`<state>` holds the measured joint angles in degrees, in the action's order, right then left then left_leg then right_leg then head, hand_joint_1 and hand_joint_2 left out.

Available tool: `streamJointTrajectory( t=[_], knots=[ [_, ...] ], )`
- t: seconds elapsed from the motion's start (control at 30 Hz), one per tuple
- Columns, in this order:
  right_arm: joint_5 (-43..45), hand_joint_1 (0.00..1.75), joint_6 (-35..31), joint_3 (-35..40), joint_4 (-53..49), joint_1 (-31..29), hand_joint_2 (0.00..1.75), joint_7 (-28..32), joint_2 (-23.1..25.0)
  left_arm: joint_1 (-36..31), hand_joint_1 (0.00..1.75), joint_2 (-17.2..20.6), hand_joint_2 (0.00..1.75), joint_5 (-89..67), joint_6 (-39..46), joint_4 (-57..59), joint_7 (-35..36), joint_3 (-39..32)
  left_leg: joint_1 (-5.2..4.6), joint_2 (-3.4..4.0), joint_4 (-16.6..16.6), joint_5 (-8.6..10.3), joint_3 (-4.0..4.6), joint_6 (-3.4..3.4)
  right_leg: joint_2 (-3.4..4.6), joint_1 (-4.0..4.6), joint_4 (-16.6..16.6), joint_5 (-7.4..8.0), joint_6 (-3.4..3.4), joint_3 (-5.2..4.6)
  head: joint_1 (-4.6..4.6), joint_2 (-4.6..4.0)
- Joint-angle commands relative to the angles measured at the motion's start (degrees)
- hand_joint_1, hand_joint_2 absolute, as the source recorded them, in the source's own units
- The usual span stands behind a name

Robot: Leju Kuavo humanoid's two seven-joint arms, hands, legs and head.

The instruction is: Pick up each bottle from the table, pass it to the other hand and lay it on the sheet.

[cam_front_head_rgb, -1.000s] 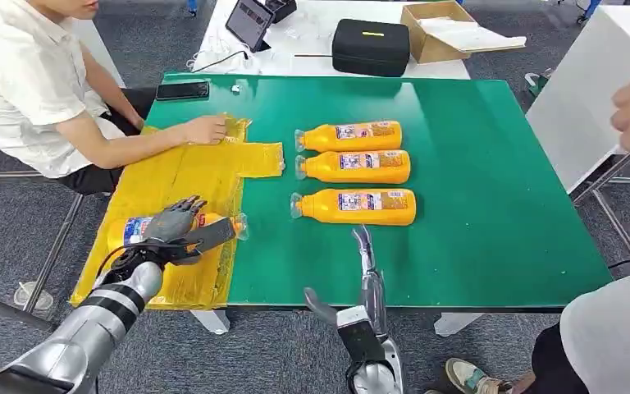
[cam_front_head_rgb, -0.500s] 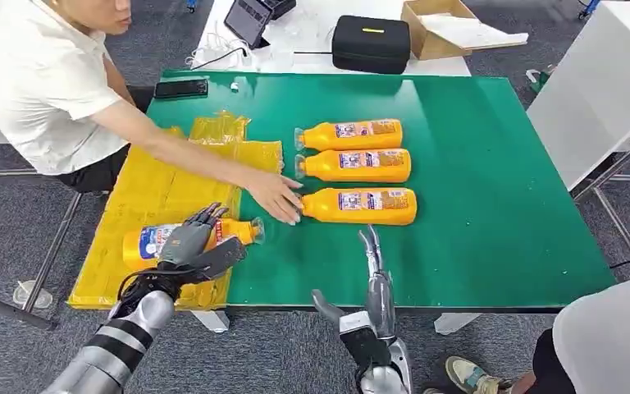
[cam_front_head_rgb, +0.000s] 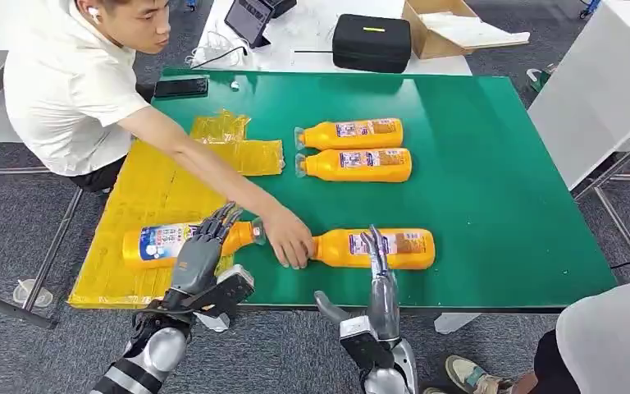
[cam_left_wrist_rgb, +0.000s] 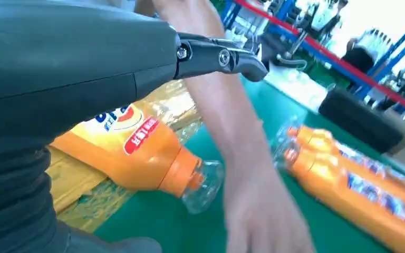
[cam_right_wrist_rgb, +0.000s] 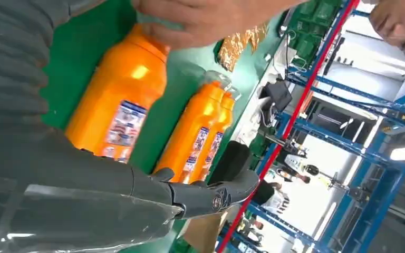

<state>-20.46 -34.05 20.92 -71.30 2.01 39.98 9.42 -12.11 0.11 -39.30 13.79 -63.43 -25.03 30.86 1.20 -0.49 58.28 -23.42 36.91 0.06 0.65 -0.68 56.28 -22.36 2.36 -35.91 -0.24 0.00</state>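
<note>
Dragged toward the front edge by a person's hand (cam_front_head_rgb: pixel 289 238), one orange plastic bottle (cam_front_head_rgb: pixel 377 247) is now lying ahead of the right hand (cam_front_head_rgb: pixel 375 261), whose fingers are staying spread and empty. Reaching now risks striking that person. Another bottle (cam_front_head_rgb: pixel 182 240) is lying on the yellow sheet (cam_front_head_rgb: pixel 143 197), the left hand (cam_front_head_rgb: pixel 205 254) lifting away, spread.
</note>
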Motion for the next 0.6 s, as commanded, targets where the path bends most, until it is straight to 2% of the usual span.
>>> streamJointTrajectory(
  t=[0.03,0.07,0.1,0.17,0.2,0.27,0.37,0.57,0.6],
  knots=[
    [-4.6,0.00,-4.8,-1.2,-3.6,0.5,1.75,0.0,-2.5,6.6,0.00,-3.7,1.75,10.0,-0.4,-12.0,-3.6,-2.4,-0.04,0.10,0.0,-0.18,-0.35,0.10,-0.02,0.00,0.0,-0.16,-0.08,0.32,0.02,0.00],
    [-6.4,0.00,-5.1,-2.0,-6.1,1.2,1.75,-1.1,-3.1,9.0,0.00,-4.6,1.75,12.0,0.6,-16.4,-4.1,-2.6,-0.05,0.04,0.0,-0.12,-0.12,0.09,-0.06,-0.02,0.0,-0.12,-0.03,0.11,0.00,0.02],
    [-6.5,0.00,-4.7,-2.1,-6.9,1.4,1.75,-1.6,-3.3,9.4,0.00,-4.6,1.75,11.7,0.8,-17.3,-3.4,-2.1,-0.09,0.06,0.1,-0.31,-0.42,0.17,-0.10,-0.02,0.1,-0.31,-0.07,0.42,0.02,0.02],
    [-11.3,0.00,-5.9,-3.6,-7.7,2.0,1.75,-3.1,-3.5,11.4,0.00,-5.9,1.75,16.1,1.1,-20.1,-3.9,-3.0,-0.05,0.01,0.1,-0.15,-0.11,0.10,-0.08,-0.02,0.0,-0.15,-0.02,0.12,0.00,0.00],
    [-11.2,0.00,-5.9,-3.6,-8.2,2.2,1.75,-3.1,-3.6,11.8,0.00,-5.8,1.75,16.1,1.1,-20.8,-3.9,-2.8,-0.07,0.00,0.1,-0.21,-0.23,0.13,-0.11,-0.03,0.1,-0.22,-0.03,0.25,0.02,0.00],
    [-25.6,0.00,-5.9,-5.3,-7.9,3.4,1.75,-9.8,-5.1,14.8,0.00,-7.6,1.75,23.9,0.7,-24.4,-7.3,-3.9,-0.03,0.00,0.0,-0.11,-0.05,0.09,-0.07,-0.03,0.0,-0.10,-0.02,0.11,0.02,0.00],
    [-27.6,0.00,-5.9,-7.0,-6.4,4.5,1.75,-9.5,-5.6,16.6,0.00,-7.5,1.75,25.7,2.0,-26.2,-7.5,-1.1,-0.04,-0.04,0.0,-0.16,-0.05,0.09,-0.10,-0.03,0.0,-0.13,0.04,0.11,0.00,0.00],
    [-41.0,0.00,-5.9,-12.4,-3.5,3.3,1.75,-9.8,-2.7,15.2,0.00,-7.3,1.75,27.0,5.1,-25.2,-8.4,0.6,-0.05,-0.01,0.0,-0.17,-0.13,0.10,-0.06,-0.04,0.0,-0.16,0.07,0.16,0.02,0.00],
    [-43.0,0.00,-5.9,-13.2,-3.4,3.2,1.75,-10.0,-2.7,15.1,0.00,-7.3,1.75,27.5,5.0,-25.3,-8.4,0.6,-0.09,0.03,0.0,-0.31,-0.48,0.14,-0.10,-0.04,0.0,-0.31,-0.02,0.49,0.00,0.00]
  ],
)
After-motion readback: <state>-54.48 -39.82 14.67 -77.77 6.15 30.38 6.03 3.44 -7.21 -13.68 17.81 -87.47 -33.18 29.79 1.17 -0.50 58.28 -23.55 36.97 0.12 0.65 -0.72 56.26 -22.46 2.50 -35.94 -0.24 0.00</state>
